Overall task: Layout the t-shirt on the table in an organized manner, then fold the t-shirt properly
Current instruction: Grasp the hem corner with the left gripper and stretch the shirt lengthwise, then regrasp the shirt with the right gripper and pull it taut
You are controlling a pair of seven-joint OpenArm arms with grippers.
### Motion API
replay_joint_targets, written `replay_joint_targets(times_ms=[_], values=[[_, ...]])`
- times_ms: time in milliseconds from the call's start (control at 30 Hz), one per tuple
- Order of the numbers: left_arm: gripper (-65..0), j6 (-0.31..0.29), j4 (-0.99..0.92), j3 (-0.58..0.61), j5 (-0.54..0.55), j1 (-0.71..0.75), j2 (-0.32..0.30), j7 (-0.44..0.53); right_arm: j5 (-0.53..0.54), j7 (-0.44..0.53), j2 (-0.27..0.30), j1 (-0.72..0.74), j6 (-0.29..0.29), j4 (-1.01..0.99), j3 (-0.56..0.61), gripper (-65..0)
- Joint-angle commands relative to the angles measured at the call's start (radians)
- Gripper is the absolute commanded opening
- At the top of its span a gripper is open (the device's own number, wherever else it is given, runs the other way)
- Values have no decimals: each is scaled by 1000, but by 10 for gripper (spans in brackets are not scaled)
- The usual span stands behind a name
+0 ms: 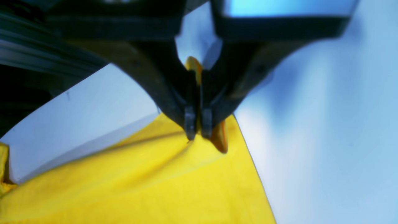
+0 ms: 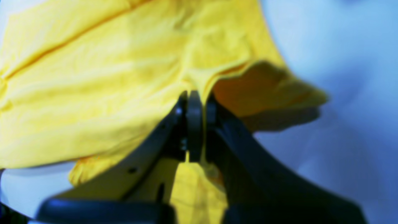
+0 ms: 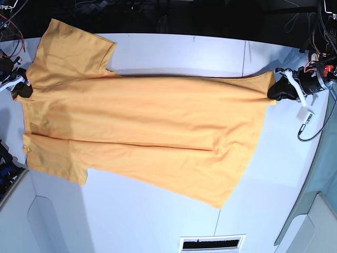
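Observation:
The orange-yellow t-shirt (image 3: 147, 121) lies stretched across the white table (image 3: 174, 52), sleeves at the left and hem at the right. At the right, my left gripper (image 3: 274, 90) is shut on the hem's far corner. In the left wrist view its fingertips (image 1: 198, 135) pinch a ridge of the t-shirt (image 1: 155, 186) above the table (image 1: 326, 124). My right gripper (image 3: 23, 87) holds the shoulder edge at the left. The right wrist view shows the jaws (image 2: 199, 96) close together with a fold of the t-shirt (image 2: 93, 77) between them, and a flap of cloth hanging over the table (image 2: 342, 62).
A thin dark seam line (image 3: 246, 52) crosses the table at the right. A dark vent slot (image 3: 210, 243) sits at the front edge. Cables (image 3: 310, 124) trail beside the left arm, and more wires (image 3: 10, 26) hang at the far left.

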State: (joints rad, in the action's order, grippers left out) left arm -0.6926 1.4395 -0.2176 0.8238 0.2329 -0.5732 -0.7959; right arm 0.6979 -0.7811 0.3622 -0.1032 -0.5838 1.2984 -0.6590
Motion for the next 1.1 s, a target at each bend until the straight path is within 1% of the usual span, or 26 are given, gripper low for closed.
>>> replay_joint_targets(times_ms=[0, 33, 67, 100, 300, 500, 600, 700, 800, 967, 1067], values=[[-650, -6, 10, -11, 16, -8, -19, 18, 14, 13, 23, 5, 3, 14, -6, -503], [-650, -6, 10, -11, 16, -8, -19, 18, 13, 3, 23, 3, 4, 14, -9, -445], [-650, -6, 10, -11, 17, -8, -19, 18, 15, -6, 23, -3, 4, 15, -16, -412], [-650, -6, 10, -11, 16, -8, -19, 15, 21, -13, 23, -13, 4, 18, -26, -404], [-650, -6, 10, -11, 16, 3, -19, 7, 68, -16, 23, -127, 3, 49, -97, -404], [-650, -6, 10, -11, 33, 3, -19, 11, 61, -4, 13, -236, 3, 48, -96, -404], [-650, -6, 10, -11, 40, 3, -16, 10, 62, -1, 2, -258, -8, 48, -89, -404], [-650, -6, 10, -11, 39, 3, -5, 9, 62, 0, -7, -257, -7, 46, -60, -404], [-650, -6, 10, -11, 39, 3, 4, -2, 61, -1, -22, -258, -7, 46, -7, -403], [-650, -6, 10, -11, 39, 3, 8, -2, 61, 0, -56, -257, -7, 46, 89, -403], [-650, -6, 10, -11, 39, 3, 8, -6, 61, 0, -83, -257, -7, 46, 117, -404]])
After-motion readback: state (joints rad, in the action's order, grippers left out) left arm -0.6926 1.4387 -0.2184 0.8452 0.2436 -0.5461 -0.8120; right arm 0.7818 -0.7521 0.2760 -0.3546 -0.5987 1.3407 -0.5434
